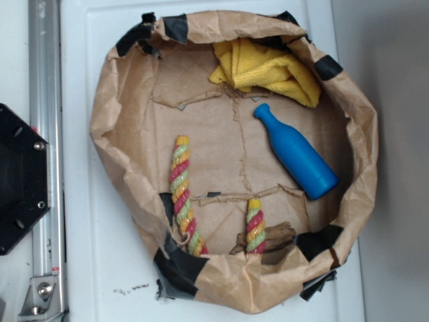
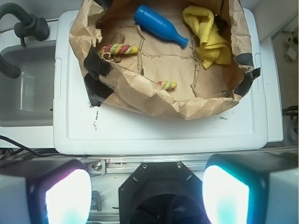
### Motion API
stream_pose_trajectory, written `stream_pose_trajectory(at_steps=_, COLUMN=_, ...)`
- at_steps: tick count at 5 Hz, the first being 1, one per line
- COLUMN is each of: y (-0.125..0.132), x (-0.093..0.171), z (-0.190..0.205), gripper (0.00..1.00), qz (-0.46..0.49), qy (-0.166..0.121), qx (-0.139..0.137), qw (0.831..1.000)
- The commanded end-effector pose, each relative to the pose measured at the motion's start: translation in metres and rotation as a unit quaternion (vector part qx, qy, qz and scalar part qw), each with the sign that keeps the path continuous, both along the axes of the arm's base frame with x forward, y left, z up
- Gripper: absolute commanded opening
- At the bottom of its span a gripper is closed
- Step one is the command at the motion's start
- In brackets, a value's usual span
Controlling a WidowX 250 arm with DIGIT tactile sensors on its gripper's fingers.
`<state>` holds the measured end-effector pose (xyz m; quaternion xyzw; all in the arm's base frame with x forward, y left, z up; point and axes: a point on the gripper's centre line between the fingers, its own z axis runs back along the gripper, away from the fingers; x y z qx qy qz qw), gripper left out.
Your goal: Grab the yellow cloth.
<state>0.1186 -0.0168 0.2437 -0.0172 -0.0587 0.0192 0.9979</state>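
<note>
The yellow cloth (image 1: 268,68) lies crumpled at the back of a brown paper-lined basin (image 1: 124,144), against its far wall. In the wrist view the yellow cloth (image 2: 208,35) is at the upper right, far from my gripper (image 2: 147,196). The gripper is open and empty, its two glowing pads wide apart at the bottom edge, high above the robot base and outside the basin. The gripper does not show in the exterior view.
A blue bottle (image 1: 296,153) lies on its side just in front of the cloth, to its left in the wrist view (image 2: 161,25). Two red-yellow-green twisted ropes (image 1: 182,194) (image 1: 255,225) lie near the basin's front. The black robot base (image 1: 20,178) sits at left beside a metal rail.
</note>
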Motion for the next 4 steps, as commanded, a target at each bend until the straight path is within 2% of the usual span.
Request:
stream_pose_trajectory(at_steps=1, y=0.0, x=0.0, z=0.0, gripper=1.0, qz=0.0, qy=0.0, qx=0.0, qw=1.0)
stream_pose_trajectory(at_steps=2, y=0.033, x=0.05, z=-0.017, gripper=1.0, qz=0.098, qy=-0.048, qx=0.007, qw=0.994)
stream_pose_trajectory(at_steps=3, y=0.059, x=0.082, z=-0.026, gripper=1.0, qz=0.172, qy=-0.104, qx=-0.032, qw=0.979)
stream_pose_trajectory(at_steps=4, y=0.071, x=0.118, z=-0.049, gripper=1.0, qz=0.219, qy=-0.143, qx=-0.033, qw=0.965)
